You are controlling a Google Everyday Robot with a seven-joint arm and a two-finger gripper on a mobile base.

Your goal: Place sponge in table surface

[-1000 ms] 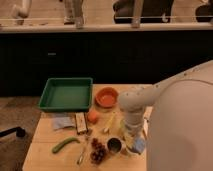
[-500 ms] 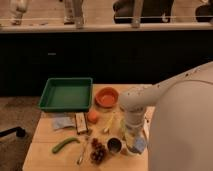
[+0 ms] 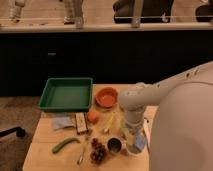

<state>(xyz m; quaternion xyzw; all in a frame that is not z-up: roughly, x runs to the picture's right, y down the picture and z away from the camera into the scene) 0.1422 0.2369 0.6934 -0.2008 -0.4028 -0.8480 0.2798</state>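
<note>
The robot's gripper [image 3: 133, 138] hangs at the end of the fat white arm [image 3: 150, 95], over the right side of the light brown wooden table top [image 3: 42, 150]. Its two fingers are pressed together. The small sponge [image 3: 140, 144], light blue-grey and shaped like a little block, is right at the tip of the gripper and well above the wood. I cannot tell if the fingers are really pinching it. Just to the left of the sponge stands a small shiny metal cup [image 3: 115, 145]. Next to the cup lies a bunch of dark red grapes [image 3: 97, 151], and a thin silver spoon [image 3: 81, 156] lies beside them. Farther left is a long green vegetable [image 3: 65, 144]. Behind these, near the middle of the table, are a yellowish long thing [image 3: 108, 123], a small round orange fruit [image 3: 93, 116], a brown flat bar [image 3: 81, 121] and a pale grey-blue flat cloth [image 3: 62, 121]. At the back stand a round orange bowl [image 3: 106, 97] and a big green plastic tray [image 3: 66, 94] with low walls.
</note>
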